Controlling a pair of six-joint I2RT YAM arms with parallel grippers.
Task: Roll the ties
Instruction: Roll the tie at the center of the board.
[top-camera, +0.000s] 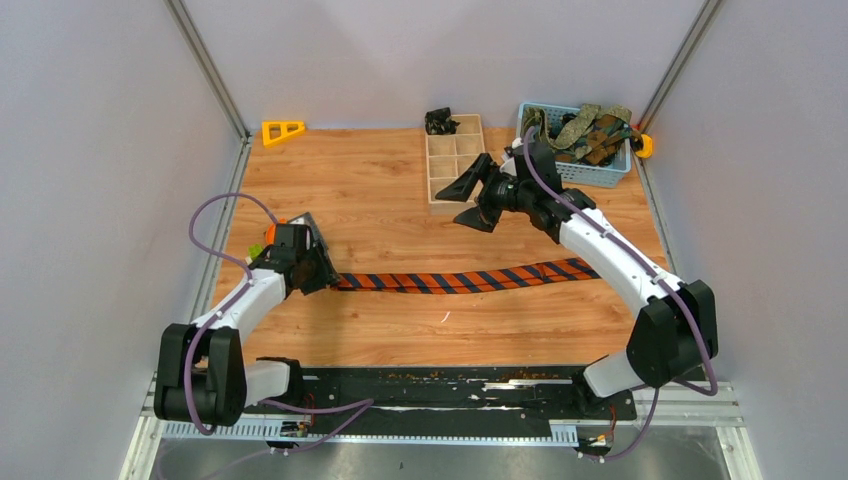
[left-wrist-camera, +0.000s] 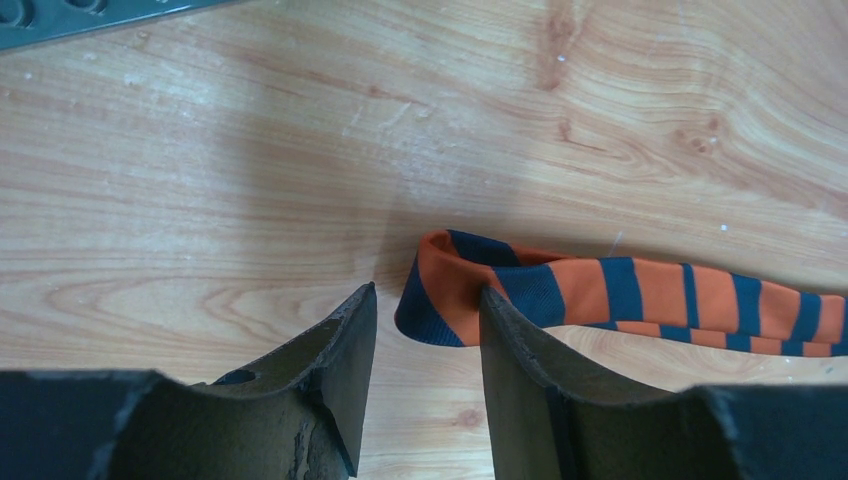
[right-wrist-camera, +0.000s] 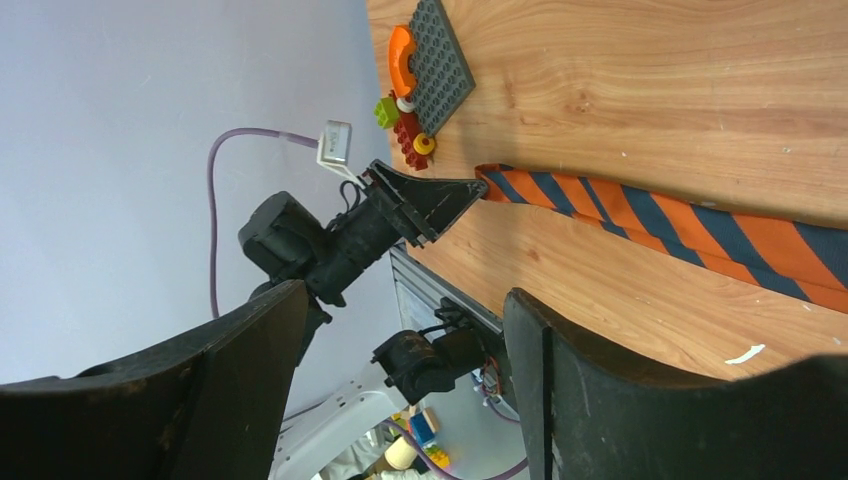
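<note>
The striped tie (top-camera: 450, 281) lies flat, left to right, on the table (top-camera: 380, 200). It looks light, limp and slippery, best pinched at its folded left end (left-wrist-camera: 445, 290). There the left gripper (left-wrist-camera: 427, 300) stands part open and empty. The right gripper (top-camera: 468, 205) hangs wide open and empty, farther off.

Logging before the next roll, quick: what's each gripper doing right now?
Left gripper: open, gripping nothing; the striped tie has its folded end at the jaws.
Right gripper: open, empty.
</note>
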